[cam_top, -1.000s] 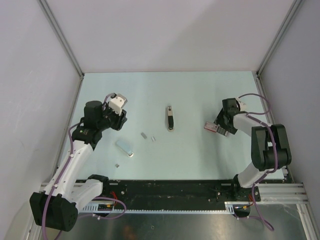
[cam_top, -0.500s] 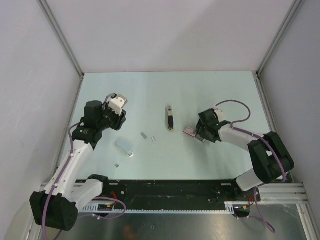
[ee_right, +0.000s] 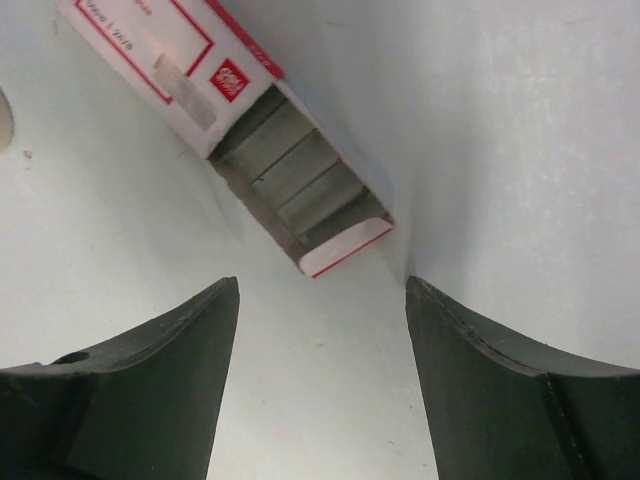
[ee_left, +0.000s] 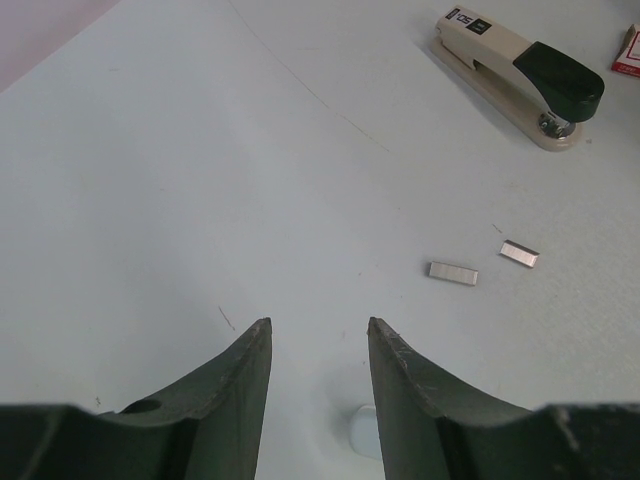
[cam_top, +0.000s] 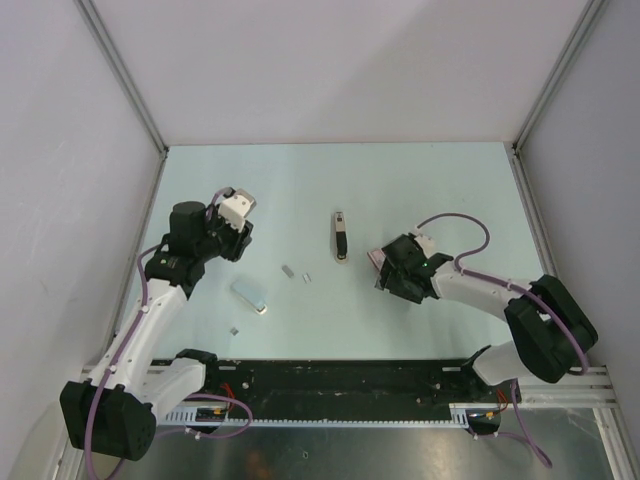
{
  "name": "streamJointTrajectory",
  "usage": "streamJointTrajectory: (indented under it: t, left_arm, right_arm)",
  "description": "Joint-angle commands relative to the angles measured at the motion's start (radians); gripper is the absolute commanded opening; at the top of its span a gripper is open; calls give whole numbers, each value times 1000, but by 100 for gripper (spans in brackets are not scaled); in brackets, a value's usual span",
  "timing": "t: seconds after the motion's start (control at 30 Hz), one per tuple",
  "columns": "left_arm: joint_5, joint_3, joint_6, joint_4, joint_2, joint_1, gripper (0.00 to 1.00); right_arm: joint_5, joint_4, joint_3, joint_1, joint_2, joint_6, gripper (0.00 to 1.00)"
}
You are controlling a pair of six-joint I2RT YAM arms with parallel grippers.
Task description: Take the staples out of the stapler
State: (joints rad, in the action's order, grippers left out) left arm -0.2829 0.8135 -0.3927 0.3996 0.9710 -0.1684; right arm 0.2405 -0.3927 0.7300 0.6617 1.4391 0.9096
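Since a second ago my right arm has swung in from far out on the stapler's right. My right hand [cam_top: 388, 268] now sits near the stapler [cam_top: 341, 236], and the staple box [cam_top: 376, 259] has travelled along in front of it; my left arm has not stirred. That right hand is spread wide with nothing between its fingers, and the box lies just past the fingertips, not gripped. My left hand [cam_top: 243, 238], well off on the stapler's left, stands narrower and also holds nothing.

Some staples are already out. A light-blue object lies on the surface [cam_top: 420, 180] to the stapler's left and nearer my bases, with small staple pieces [cam_top: 288, 270] between it and the stapler.

I take the step to be moving the staple box into place. To do it well I should stop the box short rather than shove it into the stapler. I should also keep clear of the loose pieces.

My right wrist view shows the box's end open, with grey strips packed inside; from above it is only a pinkish patch. My left wrist view shows the stapler shut, with a cream body and a black top. Only the overhead view shows the whole light-blue object and a tiny bit [cam_top: 234, 329] lying nearer my bases
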Motion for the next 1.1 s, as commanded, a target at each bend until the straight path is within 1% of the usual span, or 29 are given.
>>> streamJointTrajectory:
  t: [0.0, 0.1, 0.2, 0.3, 0.4, 0.57, 0.7, 0.9, 1.07]
  left_arm:
    - [-2, 11, -15, -5, -6, 7, 49]
    - [-2, 5, -15, -5, -11, 7, 49]
    - [-9, 3, -11, -4, -9, 7, 49]
    - [-20, 6, -2, -5, -1, 7, 49]
    - [-25, 14, 6, -5, 7, 7, 49]
    - [-25, 16, 7, -5, 7, 7, 49]
    - [-21, 9, 7, -5, 7, 9, 49]
    - [-21, 3, 10, -6, 14, 8, 48]
    - [-14, 6, 15, -6, 5, 10, 48]
  right_arm:
    - [-14, -73, -12, -74, -75, -11, 72]
    - [-8, -81, 15, -157, -130, -64, 72]
    - [2, -77, 44, -233, -141, -108, 71]
    - [26, -48, 77, -273, -85, -139, 70]
    - [37, -10, 105, -285, 17, -147, 68]
    - [62, 44, 136, -257, 182, -129, 65]
    - [77, 68, 160, -220, 265, -105, 63]
    - [90, 69, 199, -153, 319, -76, 62]
    - [102, 42, 211, -86, 305, -55, 61]
